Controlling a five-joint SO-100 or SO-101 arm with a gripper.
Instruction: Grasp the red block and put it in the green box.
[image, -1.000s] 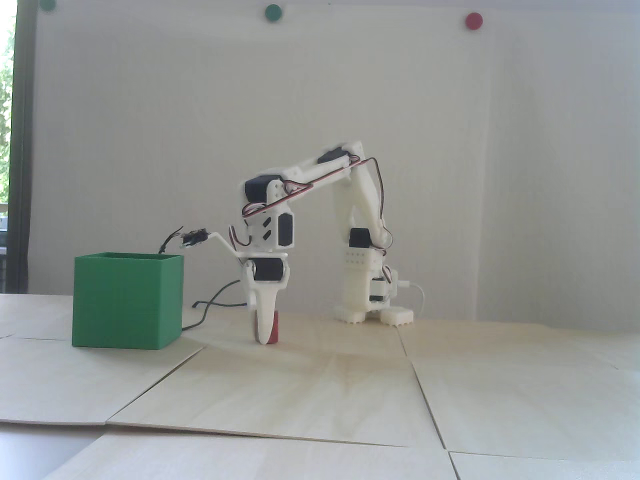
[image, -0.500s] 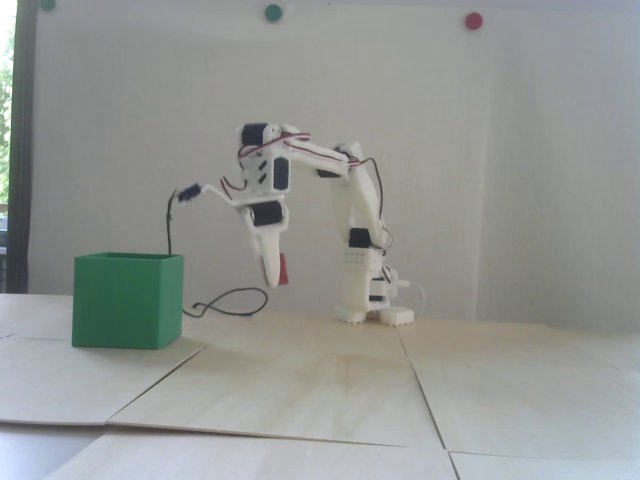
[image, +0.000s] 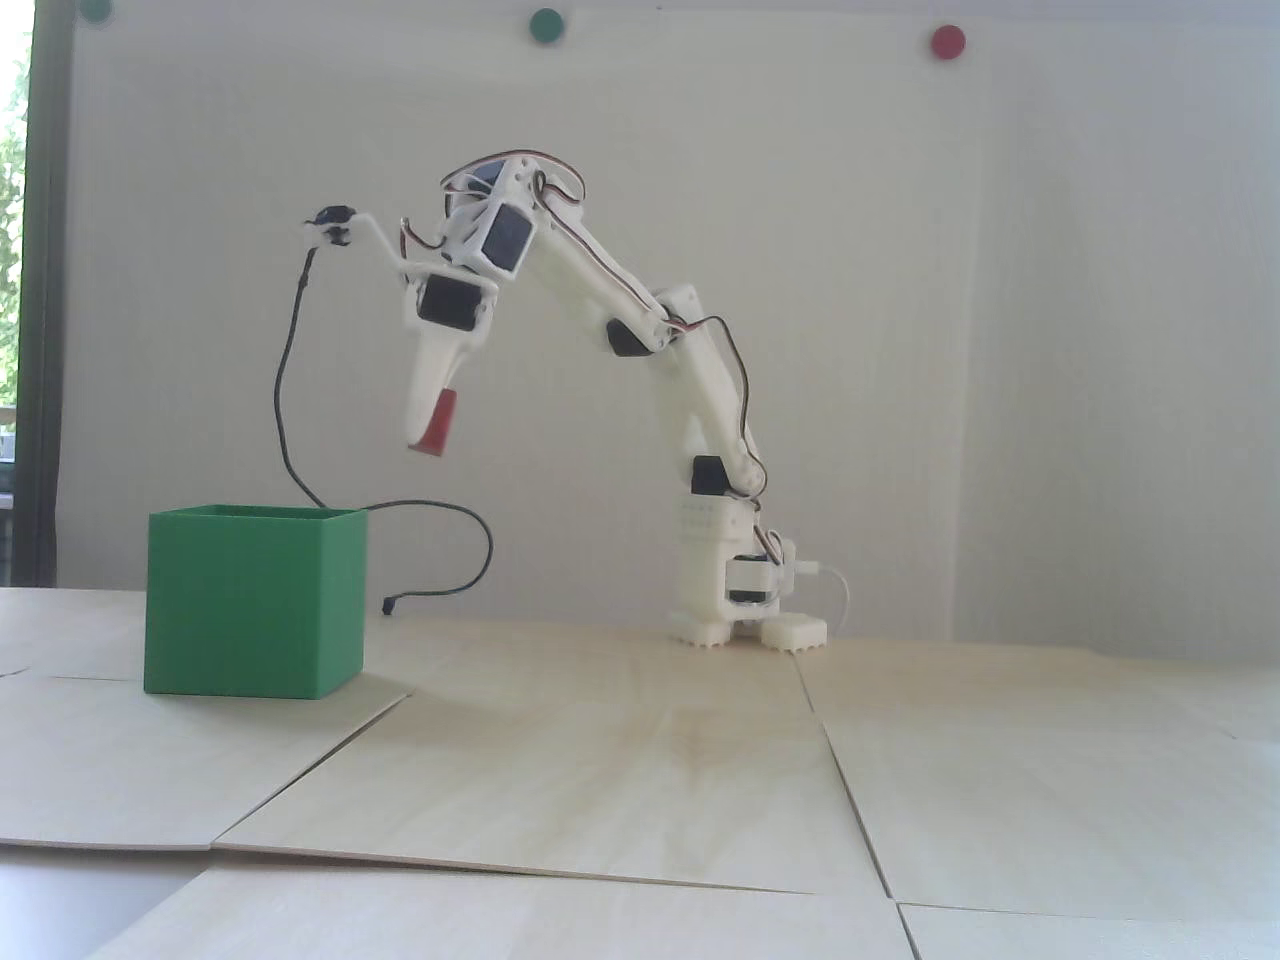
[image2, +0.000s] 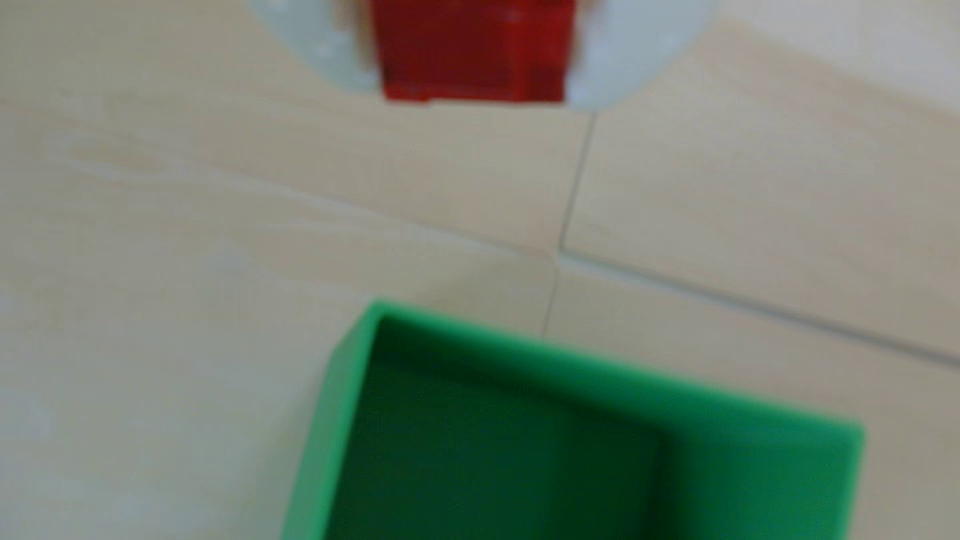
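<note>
My white gripper (image: 425, 440) hangs in the air, shut on the red block (image: 440, 425). It is above and to the right of the green box (image: 250, 615) in the fixed view, not over the opening. The box stands open-topped on the pale wooden table at the left. In the wrist view the red block (image2: 472, 52) sits clamped between both white fingers (image2: 332, 57) at the top edge, my gripper (image2: 470, 96) shut on it. The green box (image2: 675, 400) fills the bottom of that view, its dark inside showing nothing in the visible part.
The arm's white base (image: 745, 600) stands at the back centre of the table. A black cable (image: 290, 390) loops from the wrist camera down behind the box. Seams (image: 850, 790) cross the wooden boards. Round green and red dots (image: 947, 41) are on the wall.
The gripper lifted the red block off the table, rose well above box height and swung left toward the green box. The cable lifted with it.
</note>
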